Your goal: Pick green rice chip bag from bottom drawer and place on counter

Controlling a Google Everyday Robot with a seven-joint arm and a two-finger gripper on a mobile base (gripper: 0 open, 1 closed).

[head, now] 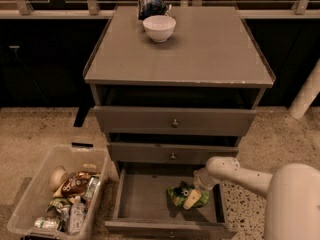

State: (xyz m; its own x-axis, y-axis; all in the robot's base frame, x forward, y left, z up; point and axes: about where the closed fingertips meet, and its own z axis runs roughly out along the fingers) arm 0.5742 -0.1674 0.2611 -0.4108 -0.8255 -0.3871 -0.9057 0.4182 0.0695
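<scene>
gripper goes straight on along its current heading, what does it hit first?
The green bag: the gripper, low in the bottom drawer, points down-left at it and looks to be at or on it; depth is unclear.

The white robot arm [250, 176] runs out of the picture at the right and bottom edges. Its pincer [192, 198] is down inside the deep grey bottom drawer [145, 194], right over the small bright green foil bag [175, 195], covering the bag's right part; whether it touches the bag cannot be told. The drawer's front panel is cut off by the lower edge. On the grey square tabletop [200, 49], a white bowl [159, 28] hides the lower part of a dark blue bag [150, 5] behind it. The clear plastic bin [75, 149] at the left loses its near corner to the bottom edge, and its jumbled contents include drink cans and snack bags. A pale post [306, 91] is cut by the right edge.
</scene>
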